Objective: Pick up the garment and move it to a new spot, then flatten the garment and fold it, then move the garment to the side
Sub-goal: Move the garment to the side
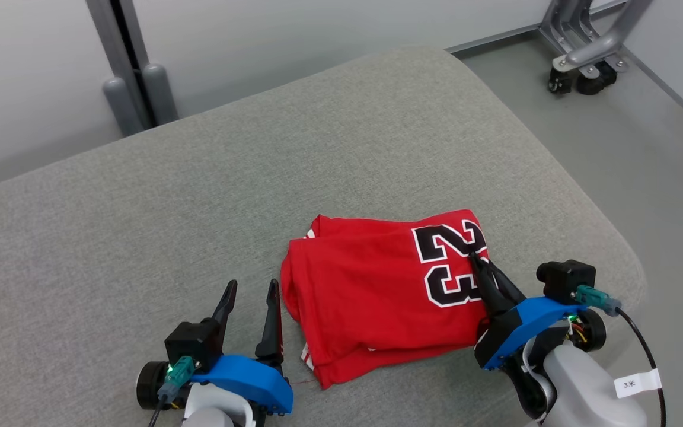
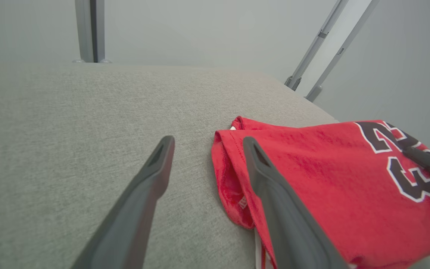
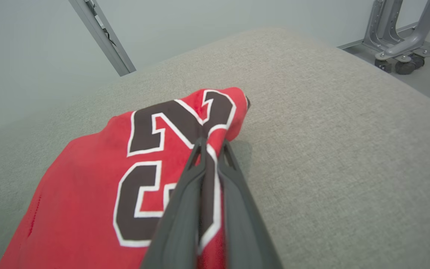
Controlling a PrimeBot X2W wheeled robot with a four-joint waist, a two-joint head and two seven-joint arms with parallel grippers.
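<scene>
The garment (image 1: 371, 284) is a red jersey with a black and white 23, folded into a compact stack on a grey cushion (image 1: 199, 196). My right gripper (image 1: 476, 258) is shut on the garment's right edge, pinching the cloth by the number; its own wrist view shows the garment (image 3: 88, 186) squeezed between the two fingers of the right gripper (image 3: 211, 144). My left gripper (image 1: 252, 284) stands open just left of the garment's left edge. From the left wrist, the garment (image 2: 330, 179) lies beside and behind the right-hand finger of the left gripper (image 2: 207, 140), nothing between the fingers.
The cushion's rounded right edge (image 1: 614, 237) drops to a grey floor. A metal frame on castors (image 1: 584, 65) stands at the far right. A grey post (image 1: 134, 71) rises behind the cushion against the wall.
</scene>
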